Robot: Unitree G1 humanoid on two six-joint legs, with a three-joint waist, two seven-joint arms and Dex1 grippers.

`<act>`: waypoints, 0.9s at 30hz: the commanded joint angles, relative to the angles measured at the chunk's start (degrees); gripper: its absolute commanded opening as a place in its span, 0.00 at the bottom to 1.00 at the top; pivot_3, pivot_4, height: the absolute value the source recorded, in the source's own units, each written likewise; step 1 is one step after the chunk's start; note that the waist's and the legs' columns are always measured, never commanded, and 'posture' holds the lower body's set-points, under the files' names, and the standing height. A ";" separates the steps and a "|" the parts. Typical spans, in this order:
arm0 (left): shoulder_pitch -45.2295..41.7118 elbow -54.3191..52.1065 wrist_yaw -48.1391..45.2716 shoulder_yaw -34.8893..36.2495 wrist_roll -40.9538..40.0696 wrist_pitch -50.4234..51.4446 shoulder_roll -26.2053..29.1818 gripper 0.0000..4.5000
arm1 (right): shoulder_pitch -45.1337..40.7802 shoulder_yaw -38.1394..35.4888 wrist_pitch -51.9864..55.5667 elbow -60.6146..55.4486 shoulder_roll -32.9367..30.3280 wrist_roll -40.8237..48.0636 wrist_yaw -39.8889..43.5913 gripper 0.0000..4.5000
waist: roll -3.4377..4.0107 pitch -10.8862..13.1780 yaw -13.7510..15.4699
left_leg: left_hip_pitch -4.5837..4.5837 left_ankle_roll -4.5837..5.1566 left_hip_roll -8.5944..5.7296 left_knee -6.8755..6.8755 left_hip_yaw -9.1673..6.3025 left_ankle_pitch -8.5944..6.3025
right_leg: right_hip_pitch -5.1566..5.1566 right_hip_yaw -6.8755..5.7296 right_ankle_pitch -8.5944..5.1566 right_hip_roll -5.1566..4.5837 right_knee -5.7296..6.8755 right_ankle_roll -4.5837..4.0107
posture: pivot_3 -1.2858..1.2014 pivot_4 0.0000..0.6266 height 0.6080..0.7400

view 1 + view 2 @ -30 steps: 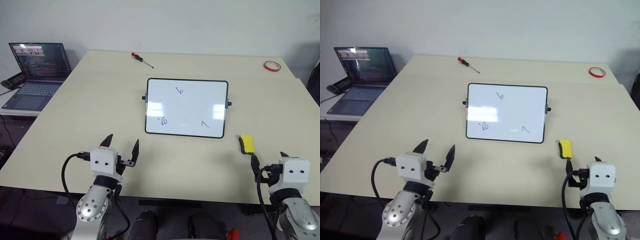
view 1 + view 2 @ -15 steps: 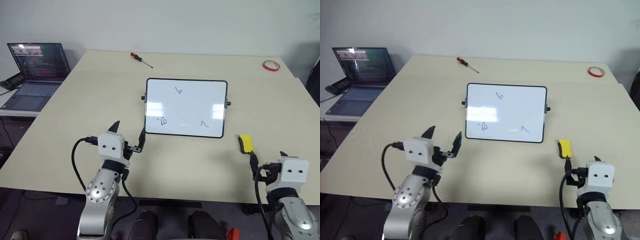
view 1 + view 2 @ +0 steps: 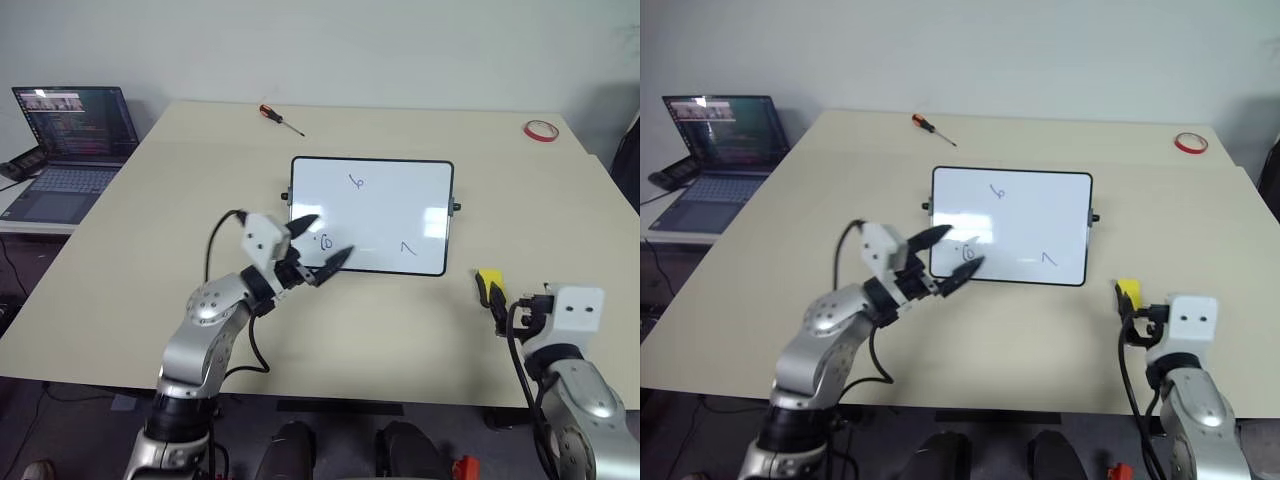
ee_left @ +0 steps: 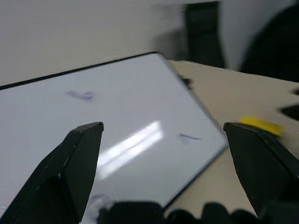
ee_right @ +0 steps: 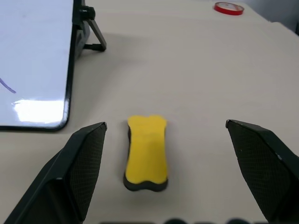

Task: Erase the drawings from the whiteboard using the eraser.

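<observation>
Yellow eraser (image 5: 145, 158) lies between the right end effector's (image 5: 163, 186) wide-apart fingers, untouched.

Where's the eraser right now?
The eraser lies flat on the table, on the robot's right, just off the whiteboard's near right corner, directly ahead of the open right gripper.

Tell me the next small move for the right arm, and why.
Probably ease the right gripper forward and down until its open fingers straddle the eraser. The eraser lies untouched on the table, lined up between the fingers, and the drawings are still on the whiteboard.
</observation>
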 commanded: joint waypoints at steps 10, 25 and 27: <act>-15.53 21.20 -26.56 -12.71 3.02 -11.54 -2.51 1.00 | -6.25 0.23 4.96 7.12 -2.10 1.49 0.72 0.99 | 0.01 0.01 -0.10 | -0.11 0.01 0.02 -0.01 0.07 0.00 | -0.20 0.08 0.00 0.03 0.04 0.00 | 0.52 0.24 1.00; -18.79 30.77 -28.69 -12.42 7.32 -20.10 -6.16 1.00 | -13.08 -4.44 9.07 12.34 2.15 4.25 -4.57 0.99 | 0.01 0.01 -0.19 | -0.13 0.02 0.05 -0.01 -0.04 0.00 | -0.26 0.13 0.01 0.05 0.09 0.00 | 0.52 0.24 1.00; -18.84 31.00 -27.88 -12.11 7.71 -20.65 -6.23 1.00 | -13.36 -4.53 9.09 12.87 2.21 4.40 -4.61 0.99 | 0.01 0.01 -0.19 | -0.13 0.02 0.05 -0.01 -0.04 0.00 | -0.26 0.13 0.01 0.05 0.09 0.00 | 0.52 0.24 1.00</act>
